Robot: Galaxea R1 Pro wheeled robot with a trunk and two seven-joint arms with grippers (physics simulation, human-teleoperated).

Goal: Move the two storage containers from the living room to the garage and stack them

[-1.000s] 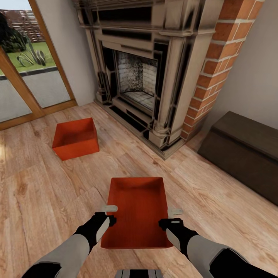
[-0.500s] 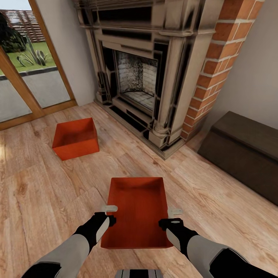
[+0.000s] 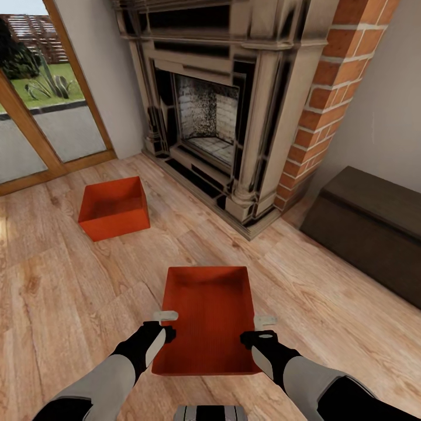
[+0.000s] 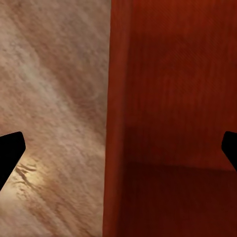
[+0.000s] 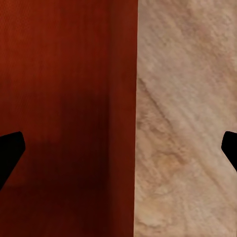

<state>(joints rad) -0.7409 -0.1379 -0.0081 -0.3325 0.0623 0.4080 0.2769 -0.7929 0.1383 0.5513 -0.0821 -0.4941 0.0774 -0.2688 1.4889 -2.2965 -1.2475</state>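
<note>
left end effector wide, astride near box left wall | right end effector wide, astride right wall | second box well apart, by fireplace

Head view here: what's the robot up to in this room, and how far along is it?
The robot stands on the wood-plank floor before the fireplace, reaching both arms down to the near storage container. Its left pincer and right pincer each straddle a long side wall, both wide open, so nothing is gripped. The second storage container sits apart nearer the glass doors. Neither container has left the living room.
</note>
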